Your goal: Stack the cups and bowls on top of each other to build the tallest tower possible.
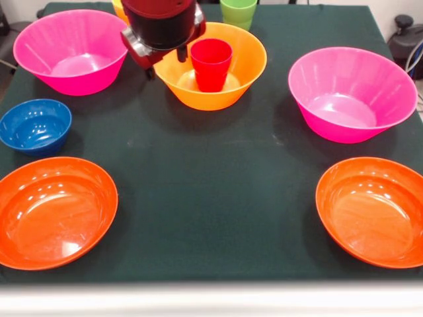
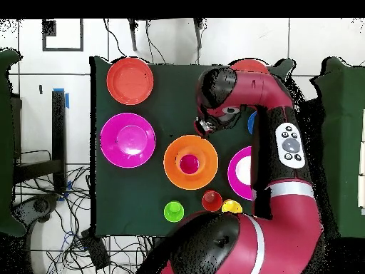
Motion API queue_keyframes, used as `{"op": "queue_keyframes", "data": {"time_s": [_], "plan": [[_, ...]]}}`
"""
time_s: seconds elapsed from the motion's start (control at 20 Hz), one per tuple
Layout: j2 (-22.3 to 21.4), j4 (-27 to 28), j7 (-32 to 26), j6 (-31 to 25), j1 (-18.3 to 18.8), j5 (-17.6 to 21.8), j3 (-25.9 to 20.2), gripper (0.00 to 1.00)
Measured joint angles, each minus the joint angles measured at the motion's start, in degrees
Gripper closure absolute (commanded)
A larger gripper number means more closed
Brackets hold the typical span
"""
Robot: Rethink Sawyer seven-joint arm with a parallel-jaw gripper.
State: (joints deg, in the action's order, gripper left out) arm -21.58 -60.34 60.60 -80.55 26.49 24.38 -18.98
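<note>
Now: red cup (image 1: 211, 63) upright in orange bowl (image 1: 248, 69) | arm (image 1: 162, 26) beside

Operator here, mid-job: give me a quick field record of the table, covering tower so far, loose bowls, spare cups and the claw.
tower: red cup upright inside large orange bowl
blue bowl: alone on cloth
pink bowls: one beside the claw, one across the table, both empty
shallow red-orange bowls: two at the camera-side corners, empty
green cup: behind the orange bowl
claw: beside the orange bowl's rim, open
</note>
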Motion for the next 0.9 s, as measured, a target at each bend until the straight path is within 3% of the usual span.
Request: {"op": "queue_keyframes", "data": {"time_s": [0.55, 0.9], "plan": [[0.2, 0.0, 0.0, 0.0, -0.1, 0.3, -3.6, 0.0], [0.4, 1.1, 0.0, 0.0, -0.2, 2.7, -4.7, 0.0]]}}
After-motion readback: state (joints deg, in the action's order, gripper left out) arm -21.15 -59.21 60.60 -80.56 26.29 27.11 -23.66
